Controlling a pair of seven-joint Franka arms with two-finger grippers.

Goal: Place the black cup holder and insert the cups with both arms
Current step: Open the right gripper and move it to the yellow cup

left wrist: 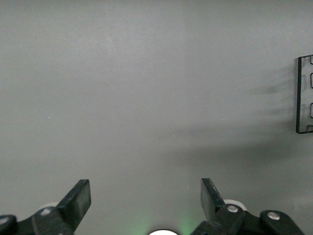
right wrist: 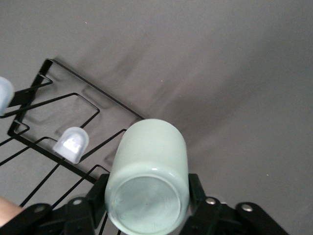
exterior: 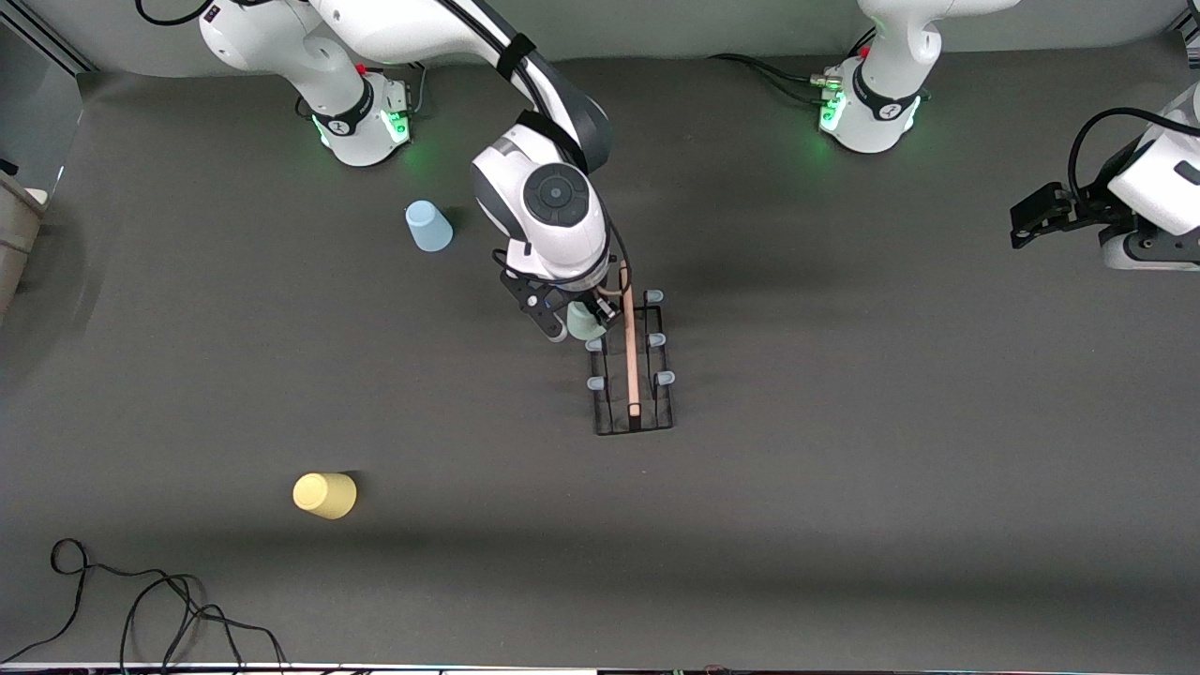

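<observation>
On the dark grey table [exterior: 844, 487], a black wire cup holder [exterior: 634, 375] is stood mid-table — over it, a mint plastic cup [right wrist: 146, 178] is clamped by the right gripper [right wrist: 146, 196]; the left gripper [left wrist: 145, 200] is held apart, waiting.

The front view looks down from high across the table [exterior: 844, 516]. Both wrist views look down close; all 3 share the black cup holder [exterior: 634, 375] [left wrist: 305, 94] [right wrist: 58, 122], seemingly.
</observation>
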